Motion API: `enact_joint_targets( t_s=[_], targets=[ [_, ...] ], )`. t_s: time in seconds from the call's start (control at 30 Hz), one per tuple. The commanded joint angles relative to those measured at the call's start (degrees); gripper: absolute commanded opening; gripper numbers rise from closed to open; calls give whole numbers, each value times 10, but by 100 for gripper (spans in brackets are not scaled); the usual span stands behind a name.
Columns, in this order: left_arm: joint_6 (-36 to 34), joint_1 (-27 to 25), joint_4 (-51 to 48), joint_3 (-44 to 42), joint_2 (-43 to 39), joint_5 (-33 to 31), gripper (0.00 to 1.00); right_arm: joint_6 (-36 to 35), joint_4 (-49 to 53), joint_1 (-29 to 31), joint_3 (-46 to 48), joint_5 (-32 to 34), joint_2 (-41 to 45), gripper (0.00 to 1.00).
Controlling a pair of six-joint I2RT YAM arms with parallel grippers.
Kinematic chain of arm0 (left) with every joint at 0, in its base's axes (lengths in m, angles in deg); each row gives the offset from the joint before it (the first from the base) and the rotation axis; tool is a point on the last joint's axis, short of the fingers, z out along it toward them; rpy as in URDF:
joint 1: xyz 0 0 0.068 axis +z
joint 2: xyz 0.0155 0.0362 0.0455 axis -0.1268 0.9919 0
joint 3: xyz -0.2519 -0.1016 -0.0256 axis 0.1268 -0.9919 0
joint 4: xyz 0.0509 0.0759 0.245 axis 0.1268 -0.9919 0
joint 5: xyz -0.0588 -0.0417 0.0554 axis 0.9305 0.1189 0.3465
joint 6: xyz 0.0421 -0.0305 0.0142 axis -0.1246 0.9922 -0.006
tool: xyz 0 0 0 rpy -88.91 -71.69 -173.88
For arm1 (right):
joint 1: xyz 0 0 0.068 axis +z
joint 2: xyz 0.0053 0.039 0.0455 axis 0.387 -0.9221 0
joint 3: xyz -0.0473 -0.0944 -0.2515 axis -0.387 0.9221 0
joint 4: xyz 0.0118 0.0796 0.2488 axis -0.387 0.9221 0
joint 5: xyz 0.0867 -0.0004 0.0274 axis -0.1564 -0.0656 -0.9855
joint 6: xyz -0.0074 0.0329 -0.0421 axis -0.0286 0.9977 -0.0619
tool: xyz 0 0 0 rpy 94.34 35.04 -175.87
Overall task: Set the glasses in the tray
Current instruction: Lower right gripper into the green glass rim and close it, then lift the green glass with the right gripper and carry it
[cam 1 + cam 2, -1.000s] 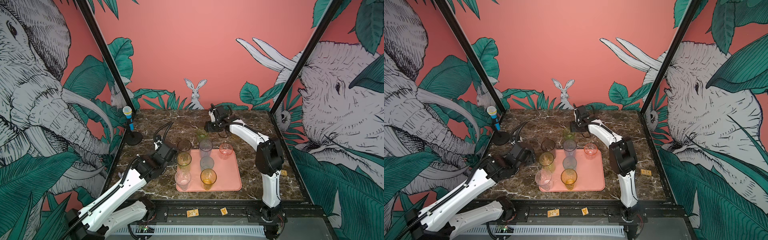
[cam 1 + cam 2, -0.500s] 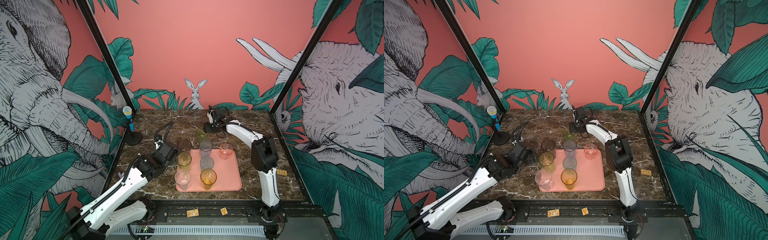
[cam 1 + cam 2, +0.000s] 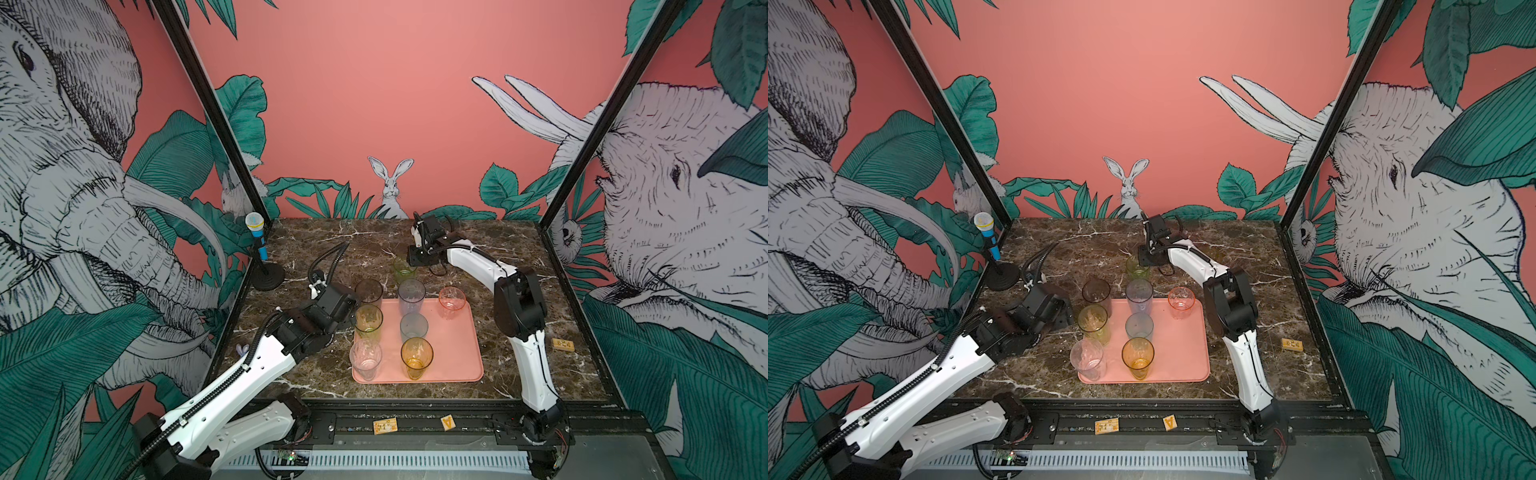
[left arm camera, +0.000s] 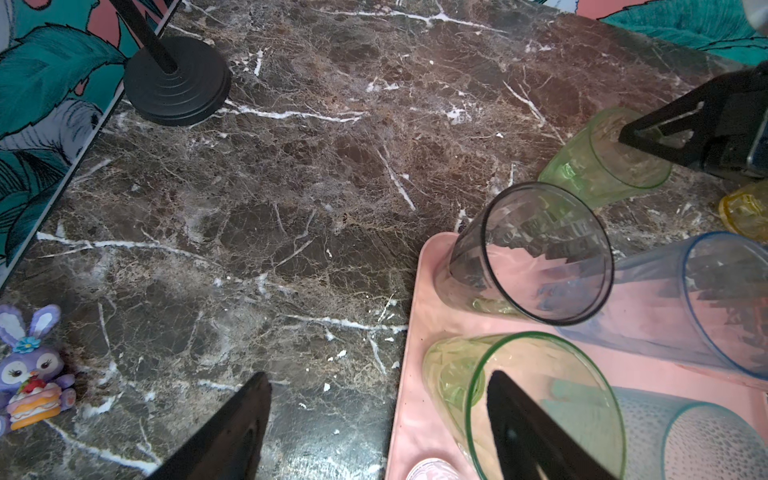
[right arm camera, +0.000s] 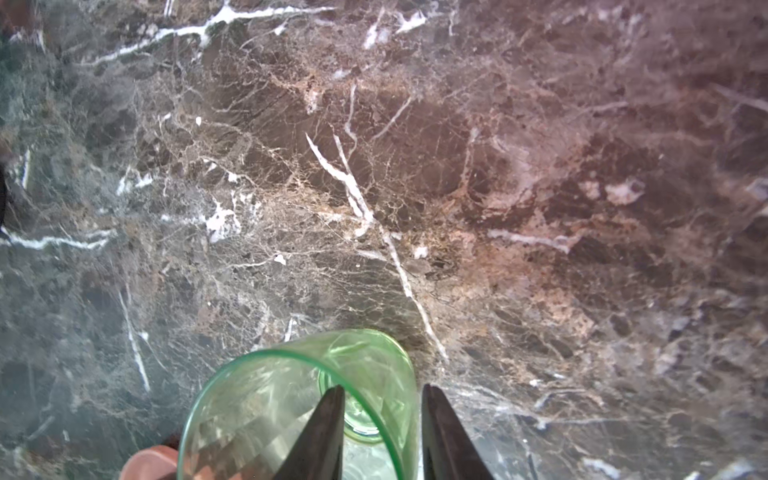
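Seven tumblers stand upright in the tray (image 3: 459,353), which lies right beside the left gripper (image 3: 351,309). The smoky grey tumbler (image 3: 368,291) and the tall green tumbler (image 3: 368,321) are nearest to it. Then come the clear tumbler (image 3: 365,359), the lilac-blue tumbler (image 3: 411,294), the teal-grey tumbler (image 3: 414,326) and the amber tumbler (image 3: 417,357), with the pink tumbler (image 3: 452,298) farthest off.

Left gripper is spread wide and holds nothing. In its wrist view one finger (image 4: 523,424) hangs over the tall green tumbler's mouth and the other over bare marble (image 4: 291,208).

The short green tumbler (image 5: 270,407) is off the tray, on the marble directly under the right gripper (image 5: 383,388). That one's jaws are narrow and straddle the rim, one finger inside the glass and one just outside. The gap looks wider than the glass wall, so no squeeze that I can see. A yellow tumbler (image 4: 746,210) sits on the marble just beside that gripper too.
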Motion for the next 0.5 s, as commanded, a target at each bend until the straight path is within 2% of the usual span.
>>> enact_joint_targets(
  t_s=[0.0, 0.33, 0.47],
  targets=[
    [12, 2, 2, 8, -7, -5, 83, 3, -6, 2, -16, 0, -13, 28],
    [14, 3, -1, 9, -11, -1, 83, 3, -5, 2, -21, 2, -20, 19],
    [14, 2, -3, 12, -12, 0, 83, 3, -4, 1, -23, 3, -19, 12]
  ],
)
